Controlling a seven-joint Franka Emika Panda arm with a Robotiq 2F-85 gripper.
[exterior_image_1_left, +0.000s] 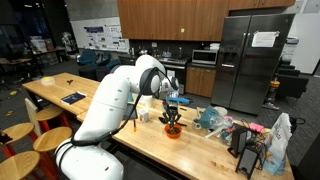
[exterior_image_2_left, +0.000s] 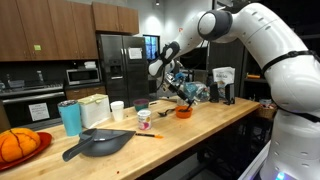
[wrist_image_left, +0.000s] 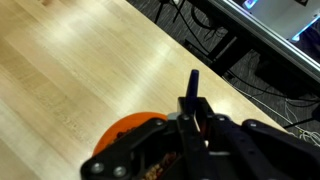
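My gripper (wrist_image_left: 190, 128) is shut on a thin dark blue handle (wrist_image_left: 193, 85) that sticks out past the fingertips; its other end is hidden by the fingers. Directly below the gripper sits a small orange bowl (wrist_image_left: 122, 131) with brownish bits inside, on the light wooden counter (wrist_image_left: 70, 70). Both exterior views show the gripper (exterior_image_1_left: 173, 101) (exterior_image_2_left: 179, 87) hanging a short way above the orange bowl (exterior_image_1_left: 173, 131) (exterior_image_2_left: 184, 112), pointing down at it, with the blue thing (exterior_image_1_left: 180, 99) in its jaws.
A white cup (exterior_image_2_left: 144, 118) stands beside the bowl. Farther along the counter are a dark pan (exterior_image_2_left: 100, 143), a blue tumbler (exterior_image_2_left: 70, 117), white containers (exterior_image_2_left: 93, 108) and an orange pumpkin (exterior_image_2_left: 15, 145). Bags and clutter (exterior_image_1_left: 250, 138) crowd one end. The counter edge (wrist_image_left: 215, 75) runs close by.
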